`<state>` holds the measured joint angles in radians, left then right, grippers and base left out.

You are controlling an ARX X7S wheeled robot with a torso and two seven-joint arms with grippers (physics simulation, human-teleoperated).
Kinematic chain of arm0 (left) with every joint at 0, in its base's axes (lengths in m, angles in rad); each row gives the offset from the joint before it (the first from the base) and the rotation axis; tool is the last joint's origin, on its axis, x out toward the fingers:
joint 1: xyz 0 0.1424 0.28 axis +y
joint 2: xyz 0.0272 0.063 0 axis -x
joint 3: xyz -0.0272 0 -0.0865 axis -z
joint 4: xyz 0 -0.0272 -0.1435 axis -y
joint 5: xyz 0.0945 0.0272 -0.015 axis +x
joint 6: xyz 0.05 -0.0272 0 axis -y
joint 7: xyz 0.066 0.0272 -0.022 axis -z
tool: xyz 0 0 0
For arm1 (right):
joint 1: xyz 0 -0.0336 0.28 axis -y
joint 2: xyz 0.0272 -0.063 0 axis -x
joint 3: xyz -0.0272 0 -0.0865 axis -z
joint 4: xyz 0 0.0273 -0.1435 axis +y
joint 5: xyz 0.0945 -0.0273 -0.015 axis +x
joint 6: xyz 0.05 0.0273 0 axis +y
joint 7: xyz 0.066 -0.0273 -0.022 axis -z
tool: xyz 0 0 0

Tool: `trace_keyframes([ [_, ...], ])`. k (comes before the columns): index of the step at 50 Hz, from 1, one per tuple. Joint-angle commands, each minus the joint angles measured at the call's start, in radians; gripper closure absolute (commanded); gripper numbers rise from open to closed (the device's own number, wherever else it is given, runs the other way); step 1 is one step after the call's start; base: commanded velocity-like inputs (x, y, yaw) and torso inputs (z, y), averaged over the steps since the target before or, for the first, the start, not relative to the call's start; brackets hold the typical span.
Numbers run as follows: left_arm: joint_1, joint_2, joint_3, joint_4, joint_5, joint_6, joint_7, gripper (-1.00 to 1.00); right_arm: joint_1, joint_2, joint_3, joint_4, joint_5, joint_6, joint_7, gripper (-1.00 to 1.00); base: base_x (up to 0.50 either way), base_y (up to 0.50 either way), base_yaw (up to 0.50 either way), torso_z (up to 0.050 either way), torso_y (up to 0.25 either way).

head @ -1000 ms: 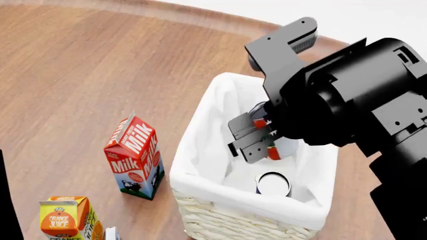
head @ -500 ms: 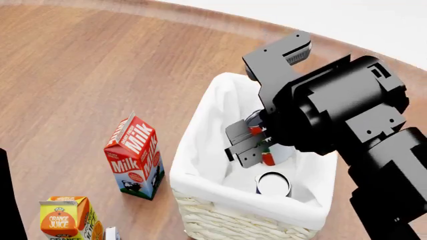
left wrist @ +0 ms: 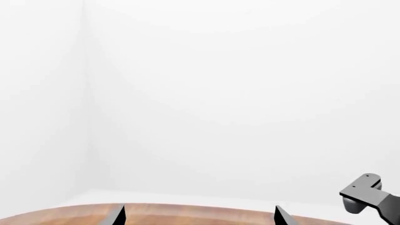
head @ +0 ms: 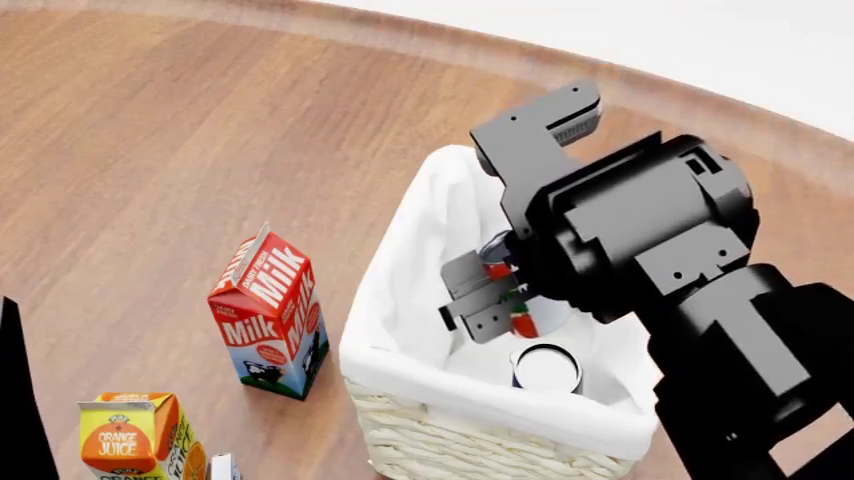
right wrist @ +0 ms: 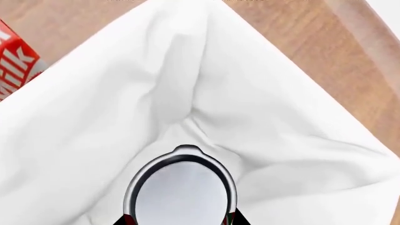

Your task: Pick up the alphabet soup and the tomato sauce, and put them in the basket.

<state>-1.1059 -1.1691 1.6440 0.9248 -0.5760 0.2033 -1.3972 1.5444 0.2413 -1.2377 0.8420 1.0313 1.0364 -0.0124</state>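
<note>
Basket: stands on the table, one silvery-topped can already inside, likely the alphabet soup.
Right end effector: clenched on the tomato sauce, inside the basket; release remains.
Left end effector: fingers apart, empty.

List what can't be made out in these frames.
- Blue-and-orange alphabet soup can: head view shows only its silvery top; label hidden inside the cream wicker basket.
- Red-and-green tomato sauce can: mostly covered by the right tool and arm.
- Left tool: left wrist view shows only the fingertips, rest cut off by the frame edge.
- Orange juice carton: cut off by the head view's bottom edge.
</note>
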Motion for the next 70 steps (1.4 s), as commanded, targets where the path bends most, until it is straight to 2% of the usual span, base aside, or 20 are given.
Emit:
trace_keyframes([
  [1, 0.007, 0.004, -0.004, -0.007, 0.000, 0.001, 0.004, -1.00, 0.001, -0.030, -0.008, 0.060, -0.033, -0.037, -0.036, 1.00, 0.00, 0.00, 0.00, 0.000, 0.000],
  [33, 0.024, 0.006, -0.016, -0.017, -0.001, 0.005, 0.011, -1.00, -0.022, -0.140, -0.053, 0.255, -0.102, -0.136, -0.127, 1.00, 0.00, 0.00, 0.00, 0.000, 0.000],
  [46, 0.032, 0.010, -0.020, -0.023, -0.001, 0.003, 0.013, -1.00, -0.028, -0.225, -0.068, 0.452, -0.153, -0.243, -0.193, 1.00, 0.00, 0.00, 0.00, 0.001, 0.000],
  [70, 0.044, 0.009, -0.029, -0.031, -0.001, 0.004, 0.019, -1.00, -0.051, -0.234, 0.061, 0.465, -0.299, -0.243, -0.206, 1.00, 0.00, 0.00, 0.00, 0.000, 0.000],
])
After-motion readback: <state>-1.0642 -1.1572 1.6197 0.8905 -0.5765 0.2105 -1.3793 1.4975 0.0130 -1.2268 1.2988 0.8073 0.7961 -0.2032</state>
